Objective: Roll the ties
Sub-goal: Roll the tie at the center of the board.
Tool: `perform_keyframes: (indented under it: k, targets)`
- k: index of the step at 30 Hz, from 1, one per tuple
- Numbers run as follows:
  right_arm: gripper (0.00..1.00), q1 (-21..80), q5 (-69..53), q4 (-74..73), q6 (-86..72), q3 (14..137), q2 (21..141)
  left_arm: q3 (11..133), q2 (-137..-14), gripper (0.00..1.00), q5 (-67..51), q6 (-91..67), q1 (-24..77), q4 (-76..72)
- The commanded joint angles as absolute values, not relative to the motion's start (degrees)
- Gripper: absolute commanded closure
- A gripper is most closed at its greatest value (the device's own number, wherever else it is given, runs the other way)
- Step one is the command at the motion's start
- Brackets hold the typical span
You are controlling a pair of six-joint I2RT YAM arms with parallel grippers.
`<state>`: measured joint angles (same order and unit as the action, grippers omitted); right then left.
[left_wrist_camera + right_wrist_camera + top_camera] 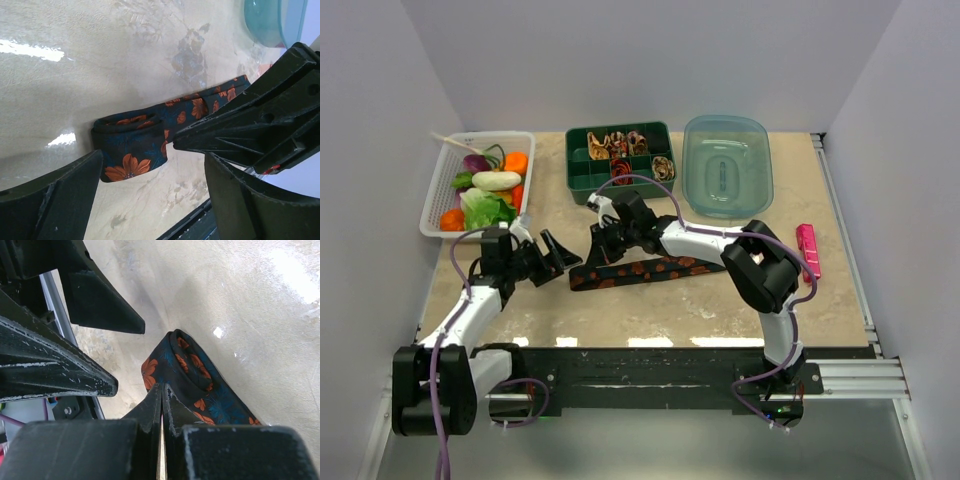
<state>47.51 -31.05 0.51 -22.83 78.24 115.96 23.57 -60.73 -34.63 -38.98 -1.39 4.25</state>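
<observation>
**One end of the flower tie is curled up**

The left gripper (555,260) is just left of the long dark cloth tie with orange flowers (650,270) and a little farther back than its left end. Its jaws are wide apart. They point at the tie and hold nothing.

The tie lies flat on the beige stone-look table (650,315). Its left end (127,132) is folded over into a small loose roll.

The right gripper (162,392) reaches in from the far side of the tie. Its jaws are pressed tight together with nothing between them. The tips hover above the cloth just behind the roll.

A small pink bar (808,250) lies to the right of the tie, apart from it.

Far behind the tie, a white plastic basket (432,215) of toy vegetables (485,195) stands on the left. A green box with little rooms (582,180) is in the middle, and a clear blue tub (727,165) is on the right. Small rolled ties (620,145) sit in some of the box's rooms.
</observation>
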Motion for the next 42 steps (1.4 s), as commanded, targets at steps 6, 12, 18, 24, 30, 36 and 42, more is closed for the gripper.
perform_keyframes:
  k: [6, 12, 18, 24, 30, 36, 42]
  targets:
    - [1.00, 47.9, -30.6, 0.3, -20.7, 79.1, 116.1, 21.1, -62.2, 0.14, -35.4, -38.4, -2.3, 1.8]
    - [1.00, 48.5, -30.1, 0.2, -20.8, 79.8, 118.9, 20.1, -63.6, 0.15, -34.5, -38.8, -2.3, 1.1]
    - [1.00, 48.8, -28.4, -2.3, -19.8, 80.4, 120.4, 18.8, -64.7, 0.17, -32.9, -39.6, -2.4, 0.9]
    - [1.00, 48.8, -26.4, -3.4, -19.1, 79.5, 120.4, 16.5, -66.0, 0.19, -33.1, -40.9, -2.4, -3.3]
    - [1.00, 48.8, -25.4, -5.4, -18.3, 79.4, 122.0, 15.3, -69.1, 0.27, -34.2, -41.1, -2.4, -8.3]
    - [1.00, 48.8, -23.5, -7.7, -17.9, 79.0, 122.3, 15.6, -73.7, 0.34, -35.9, -39.7, -2.3, -11.2]
    - [1.00, 48.8, -23.6, -8.4, -18.3, 78.7, 123.0, 14.7, -77.6, 0.36, -38.1, -39.5, -2.3, -14.6]
